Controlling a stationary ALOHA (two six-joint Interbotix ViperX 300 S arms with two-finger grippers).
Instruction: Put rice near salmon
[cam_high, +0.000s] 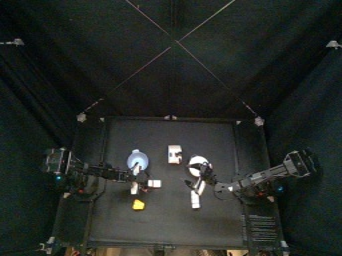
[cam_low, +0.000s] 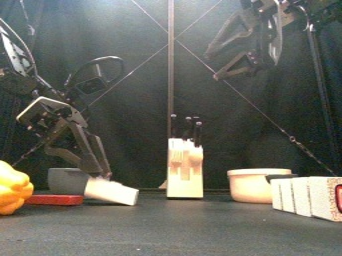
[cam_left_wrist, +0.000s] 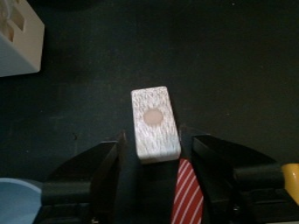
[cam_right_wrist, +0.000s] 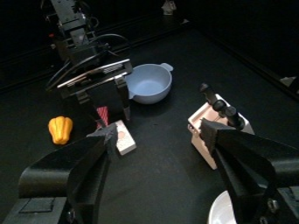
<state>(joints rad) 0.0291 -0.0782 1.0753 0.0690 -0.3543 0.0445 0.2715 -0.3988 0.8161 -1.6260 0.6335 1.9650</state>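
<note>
already the left gripper (cam_left_wrist: 156, 166) is open around one end of the rice block (cam_left_wrist: 156, 122), whose long axis runs straight out from the jaws, tilted low over the table (cam_low: 174, 225). the striped salmon piece (cam_left_wrist: 184, 197) lies right beneath that gripper. the right gripper (cam_right_wrist: 163, 162), jaws spread and empty, hangs well apart.

Open black tabletop (cam_high: 167, 215) toward front edge, passable. Centre blocked by white block with dark pegs (cam_low: 185, 167). Right: white bowl (cam_low: 257, 184) and white box (cam_low: 311, 196) close together. Left: yellow pepper (cam_low: 12, 188), blue bowl (cam_right_wrist: 149, 81).
</note>
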